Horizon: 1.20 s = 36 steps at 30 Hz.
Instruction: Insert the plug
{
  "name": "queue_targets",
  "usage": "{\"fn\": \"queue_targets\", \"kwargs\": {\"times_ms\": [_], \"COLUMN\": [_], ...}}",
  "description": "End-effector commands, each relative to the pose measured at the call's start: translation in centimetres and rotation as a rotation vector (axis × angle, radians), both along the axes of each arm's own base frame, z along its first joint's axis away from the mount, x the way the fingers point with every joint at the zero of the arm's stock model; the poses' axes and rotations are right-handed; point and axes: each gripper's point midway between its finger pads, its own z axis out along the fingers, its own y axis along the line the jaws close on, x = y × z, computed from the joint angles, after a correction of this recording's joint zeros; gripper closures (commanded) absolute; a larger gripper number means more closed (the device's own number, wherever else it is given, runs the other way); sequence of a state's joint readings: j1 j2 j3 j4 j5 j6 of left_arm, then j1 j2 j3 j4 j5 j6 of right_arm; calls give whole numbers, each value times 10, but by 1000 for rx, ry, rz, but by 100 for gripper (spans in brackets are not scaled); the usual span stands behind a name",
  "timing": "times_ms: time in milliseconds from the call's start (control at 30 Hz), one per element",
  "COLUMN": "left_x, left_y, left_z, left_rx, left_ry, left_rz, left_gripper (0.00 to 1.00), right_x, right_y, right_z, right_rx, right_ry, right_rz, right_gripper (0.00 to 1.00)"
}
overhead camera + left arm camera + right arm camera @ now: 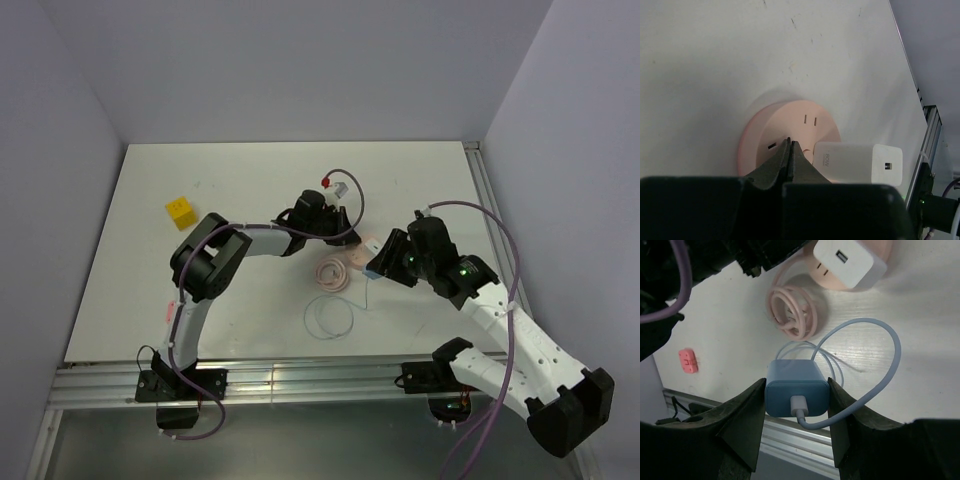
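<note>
The plug [795, 377], a light-blue block with a thin light-blue looping cable [890, 365], sits between the fingers of my right gripper [796, 385], which is shut on it and holds it above the table. In the top view the plug [373, 272] hangs just right of the pink coil [333, 272]. A round pink socket disc [790, 117] carries a white adapter block [857, 162]. My left gripper [790, 142] is shut and empty, its tips over the disc's far left side.
A yellow cube [180, 211] lies at the far left. A small red piece [333, 183] lies beside the left arm. The cable's loop [330, 316] lies toward the near edge. An aluminium rail [300, 380] runs along the table's front.
</note>
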State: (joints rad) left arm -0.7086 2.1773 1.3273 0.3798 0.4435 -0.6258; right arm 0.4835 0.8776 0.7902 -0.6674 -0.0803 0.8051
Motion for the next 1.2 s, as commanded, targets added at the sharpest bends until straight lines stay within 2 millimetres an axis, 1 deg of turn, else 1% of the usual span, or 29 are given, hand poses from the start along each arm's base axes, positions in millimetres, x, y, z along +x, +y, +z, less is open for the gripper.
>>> {"fn": "queue_targets", "kwargs": {"times_ms": [0,33,67,100,133,167,200,233,267,400,433,467,500,533,567,600,667,700,733,767,833,900,933,1000,1033,1067,1100,1133,1167], "left_x": [-21,-27,-29,-30,-37,-38,-38,-41,-41,-53,-66,-65,-71,-75,-75,-81,-84,-85,-86,-90,-87,-84,-81,-75,-68,-66,-64,-64,-59], "left_y": [21,27,30,31,38,37,37,39,39,32,28,27,27,27,27,30,33,38,39,44,45,51,55,63,73,78,83,91,97], "left_z": [-25,-32,-31,-23,-30,-21,-8,-5,7,16,13,14,10,7,8,2,4,2,7,3,19,24,35,43,52,55,67,62,62], "left_rx": [73,80,79,66,74,49,28,26,9,1,-9,-14,-10,-10,-22,-16,-32,-32,-43,-42,-83,-81,-82,-62,-40,-27,-32,11,29], "left_ry": [77,91,91,80,96,70,51,42,22,40,58,60,70,76,76,89,91,88,79,88,54,39,14,-24,-54,-67,-92,-92,-102], "left_rz": [50,59,67,72,76,73,75,75,74,55,48,54,51,50,62,66,82,97,106,119,137,168,196,236,290,313,334,360,393], "left_gripper": [100,100,100,100,100,100,100,100,100,100,100,100,100,100,100,100,100,100,100,100,100,100,99,100,100,100,100,100,100], "right_x": [12,13,15,16,16,17,18,18,18,23,31,31,35,37,42,44,48,52,53,57,62,66,66,68,68,69,69,70,70], "right_y": [1,-1,-4,-5,-6,-6,-5,-4,-2,2,2,1,3,3,5,5,4,5,6,7,3,1,1,1,0,0,-1,-2,-1], "right_z": [1,-4,-12,-18,-24,-31,-36,-43,-47,-62,-66,-66,-63,-67,-63,-65,-65,-65,-64,-62,-66,-65,-66,-65,-65,-65,-65,-65,-67], "right_rx": [-21,-38,-64,-80,-92,-103,-103,-98,-94,-99,-114,-118,-114,-125,-123,-130,-139,-142,-143,-141,-176,-192,-199,-205,-211,-215,-222,-228,-232], "right_ry": [-36,-25,-11,3,19,40,51,63,71,105,107,106,95,107,99,103,98,90,84,79,79,78,76,68,62,61,60,60,65], "right_rz": [10,3,-6,-6,-4,-7,-14,-15,-11,-16,-27,-27,-28,-26,-25,-27,-33,-35,-32,-35,-45,-44,-36,-34,-30,-29,-24,-24,-19], "right_gripper": [100,100,100,100,100,100,100,100,100,100,100,100,100,100,100,100,100,100,100,100,100,100,100,100,100,100,100,100,100]}}
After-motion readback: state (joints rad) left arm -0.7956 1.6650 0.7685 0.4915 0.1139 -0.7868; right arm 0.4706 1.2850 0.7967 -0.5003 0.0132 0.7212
